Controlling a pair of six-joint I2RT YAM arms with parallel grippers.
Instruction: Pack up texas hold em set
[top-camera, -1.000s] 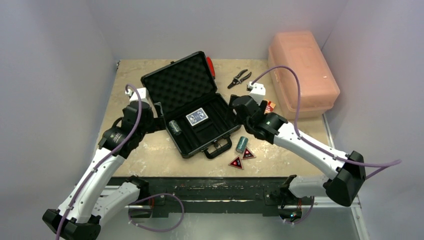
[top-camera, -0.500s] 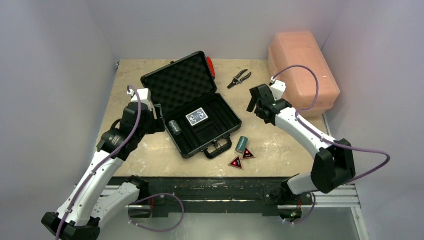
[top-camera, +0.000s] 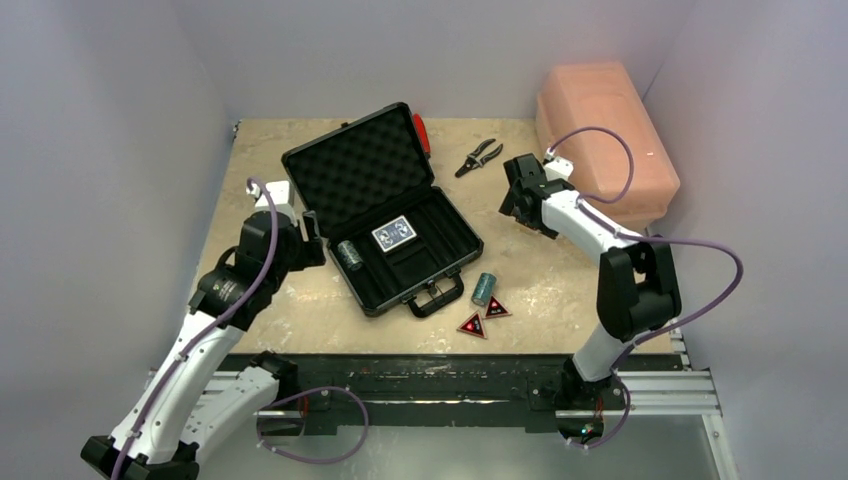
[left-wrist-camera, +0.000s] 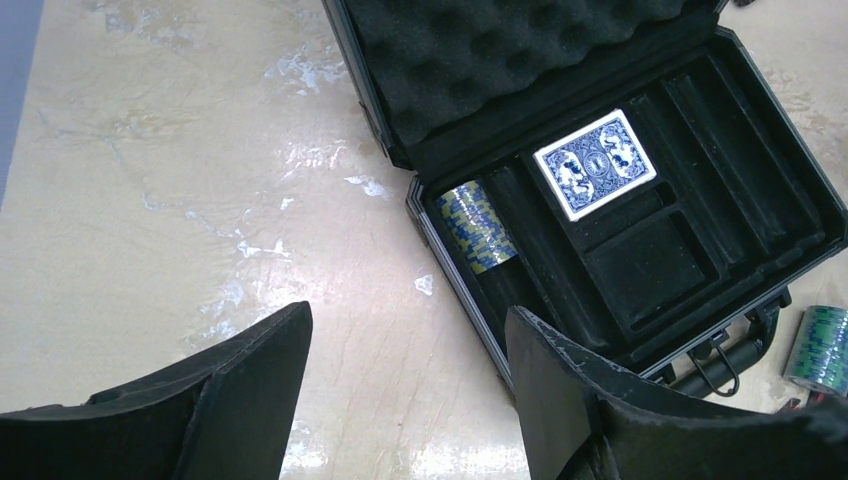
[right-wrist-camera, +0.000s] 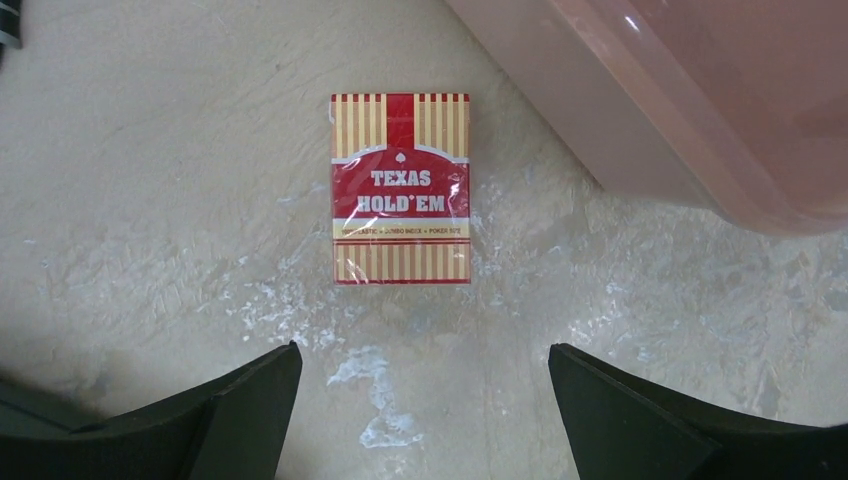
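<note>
Right pincer (right-wrist-camera: 422, 362) wide, empty, above glossy red-striped card box (right-wrist-camera: 401, 190), left pincer (left-wrist-camera: 408, 315) parted, empty, beside foam-lined black briefcase (left-wrist-camera: 500, 50)

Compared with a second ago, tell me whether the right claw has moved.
Yes. The right claw has swung away from the black case, toward the pink box, and hovers open.

Top camera overlooks the table (top-camera: 560, 285); wrist cameras look down closely, the left sharing the briefcase (left-wrist-camera: 640, 270).
</note>
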